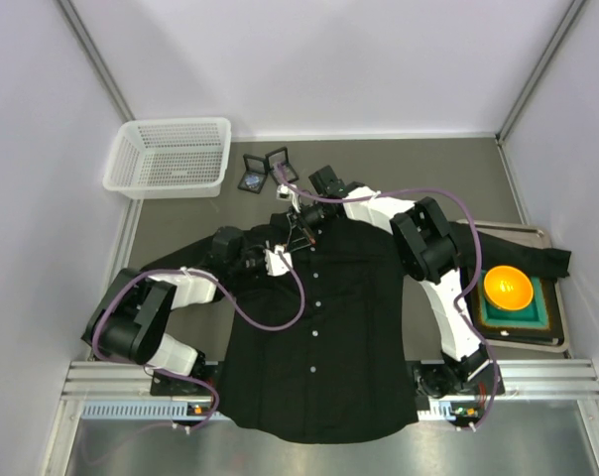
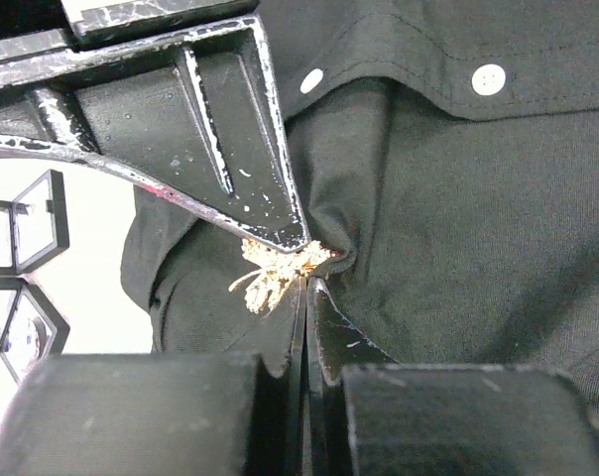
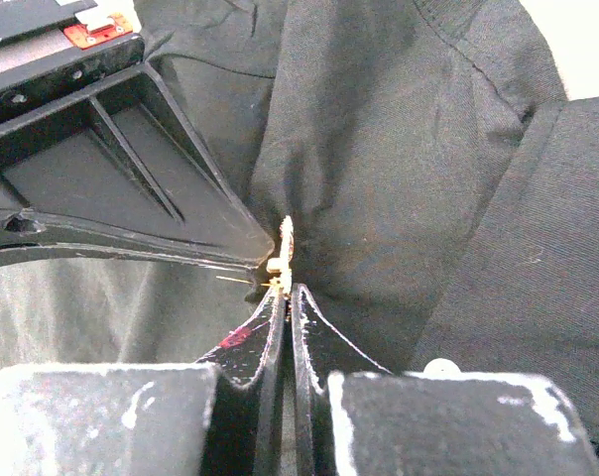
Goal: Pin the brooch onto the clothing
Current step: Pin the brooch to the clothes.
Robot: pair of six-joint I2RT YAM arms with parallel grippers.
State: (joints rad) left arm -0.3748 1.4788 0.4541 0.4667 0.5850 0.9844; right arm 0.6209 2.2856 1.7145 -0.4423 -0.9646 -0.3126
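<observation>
Big black button-up shirt (image 1: 319, 357) lies flat, hem near, collar far. One sleeve drapes right over a grey tray (image 1: 562, 342) carrying a green board (image 1: 498, 315) and an orange bowl (image 1: 508, 287). By the collar, the right gripper (image 3: 285, 297) is clamped on the little gold brooch (image 2: 270, 273). The left gripper (image 2: 305, 297) is pinched closed on puckered shirt touching it. Farther back are two black-framed square boxes (image 1: 265, 169) and a white plastic basket (image 1: 166, 185).
</observation>
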